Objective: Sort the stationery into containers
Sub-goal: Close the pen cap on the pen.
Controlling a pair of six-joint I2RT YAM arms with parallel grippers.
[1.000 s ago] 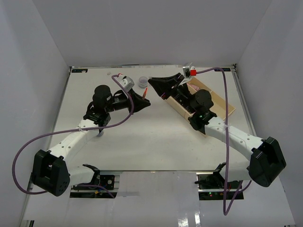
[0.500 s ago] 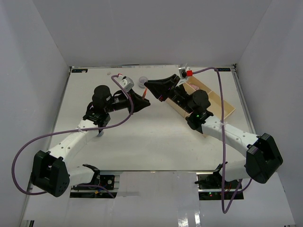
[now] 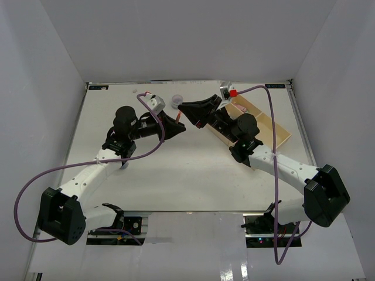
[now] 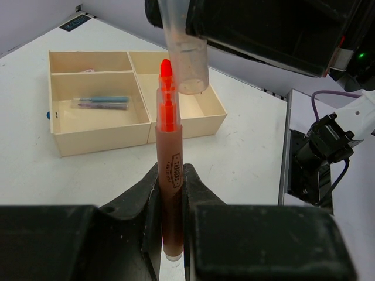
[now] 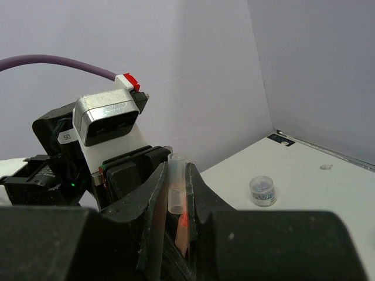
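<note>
1. we see the left gripper (image 4: pixel 170 186) with its jaws closed narrowly on the lower barrel of an orange marker (image 4: pixel 169 153). it holds the marker upright with the bare orange tip on top, which we judge is meant to offer that tip to the other arm.
2. the right gripper (image 5: pixel 176 196) has its jaws pinched on a clear cap (image 5: pixel 176 182). in the left wrist view the cap's open mouth hangs just beside and slightly below the marker tip, not yet over it.
3. we read the step in hand as capping the marker before sorting it. each arm holds one part because a single gripper cannot do the job alone.
4. from above, the two grippers meet in the air over the far middle of the table (image 3: pixel 176 175). the marker is therefore off the table and outside the tray (image 4: pixel 99 140).
5. the tray lies on the far right, partly under the right arm. blue and purple pens (image 4: pixel 102 103) already lie in one of its three compartments, so we judge the sorting is partly done.
6. a small grey tub (image 5: pixel 262 191) stands on the table near the meeting point, apart from the tray.
7. the next move calls for close alignment. if the cap meets the tip off-axis, it could push the marker askew in the left jaws.
</note>
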